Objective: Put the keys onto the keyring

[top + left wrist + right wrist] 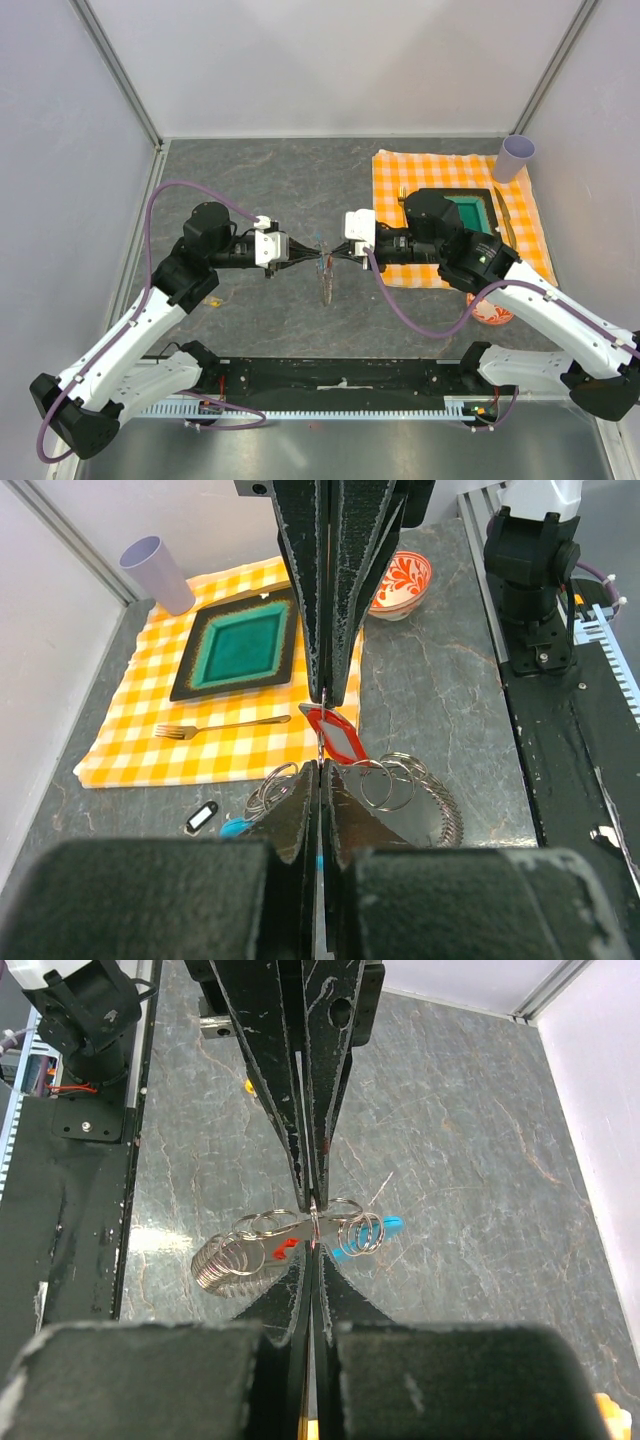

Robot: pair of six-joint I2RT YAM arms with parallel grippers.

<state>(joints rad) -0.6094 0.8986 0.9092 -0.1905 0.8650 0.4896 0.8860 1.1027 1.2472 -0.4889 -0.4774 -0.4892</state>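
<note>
Left tool: the left tool (303,252) reaches in from 9 o'clock. Its jaws are closed, and the pinch seems to be on a wire loop of the keyring (405,780).
Right tool: the right tool (343,254) comes in from 3 o'clock and meets the other tip to tip. Its jaws are closed too, apparently on the upper end of the key (335,735) (the contact is too fine to be certain).
Key: its red head sits right between the two sets of tips, mid-bench, touching the loops.
Keyring: the coils bunch on both sides of the meeting point. In the top view the rest trails toward 6 o'clock, and the blue piece (388,1227) lies just beside the loops.
Done so far: key and ring are brought together, each in a tool, over the bench (250,180).
Left to do: I cannot tell whether the key's hole is already on the wire. By my judgement the threading itself is in hand and not finished, and the release comes after it.
Untouched: the black-and-white fob (202,815) lies near the ring at 8 o'clock in the left wrist view. The fork (222,727) and the green plate (240,645) stay on the checked cloth (395,170), at 2 o'clock from the tools in the top view.
</note>
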